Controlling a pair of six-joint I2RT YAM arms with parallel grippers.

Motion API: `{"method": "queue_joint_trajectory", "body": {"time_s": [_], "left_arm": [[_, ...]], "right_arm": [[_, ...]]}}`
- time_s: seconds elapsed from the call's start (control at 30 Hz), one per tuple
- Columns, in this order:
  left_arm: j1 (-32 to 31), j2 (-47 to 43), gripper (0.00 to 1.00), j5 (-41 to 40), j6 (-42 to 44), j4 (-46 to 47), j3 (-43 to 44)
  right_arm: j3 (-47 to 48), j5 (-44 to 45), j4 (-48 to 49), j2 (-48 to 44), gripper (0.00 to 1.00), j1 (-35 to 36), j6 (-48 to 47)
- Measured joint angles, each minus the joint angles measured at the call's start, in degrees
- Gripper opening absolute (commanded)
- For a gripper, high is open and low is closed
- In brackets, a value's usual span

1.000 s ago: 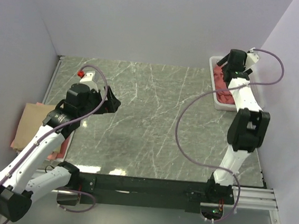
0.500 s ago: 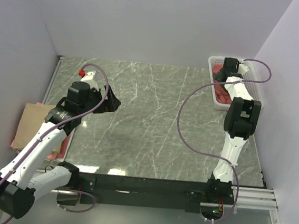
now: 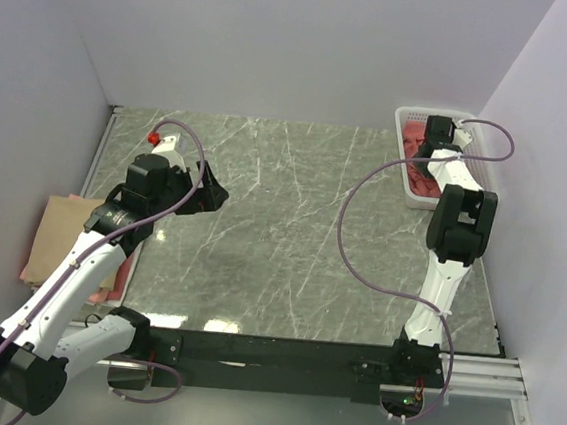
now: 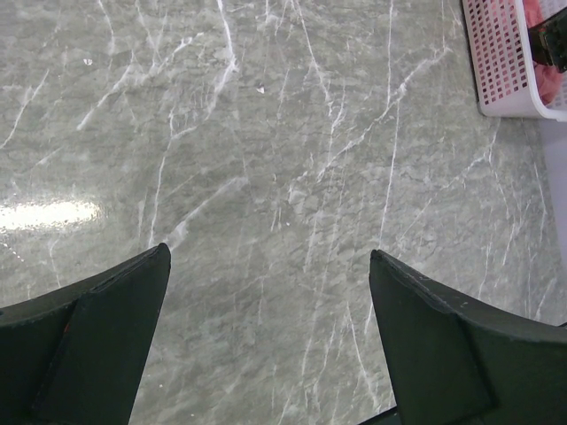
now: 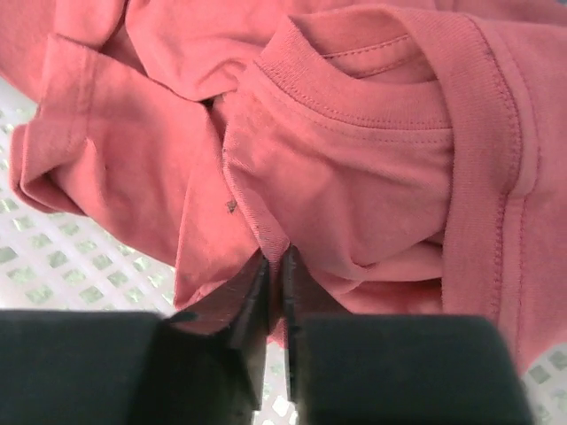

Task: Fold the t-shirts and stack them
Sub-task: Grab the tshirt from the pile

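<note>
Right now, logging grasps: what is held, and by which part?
The right gripper pinches the salmon-red t-shirt by a fold near its collar; the left gripper is open, empty.

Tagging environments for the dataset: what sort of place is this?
Probably a lab robot cell, not a home: plain walls box in a marble-pattern table, two arms sit bolted to a rail, and a white mesh basket holds a salmon-red t-shirt.

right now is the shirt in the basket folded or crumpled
Crumpled: salmon-red shirt bunched in the basket, collar and creases overlapping, right fingers pinching a fold.
</note>
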Motion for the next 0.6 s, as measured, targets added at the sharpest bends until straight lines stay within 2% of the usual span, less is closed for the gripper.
{"method": "queue_joint_trajectory", "body": {"time_s": [0.07,0.3,0.47,0.6], "left_arm": [[0.0,0.0,0.99,0.0,0.0,0.0,0.0],[0.5,0.2,0.99,0.0,0.0,0.1,0.0],[1.2,0.3,0.99,0.0,0.0,0.2,0.0],[1.6,0.3,1.00,0.0,0.0,0.3,0.0]], "right_arm": [[0.0,-0.2,-0.2,-0.2,0.00,-0.2,0.0],[2.2,1.4,-2.6,-4.7,0.00,-0.3,-1.2],[4.3,5.9,-3.1,-12.9,0.00,0.3,-2.8],[9.8,11.3,-3.7,-20.0,0.00,2.7,-6.0]]}}
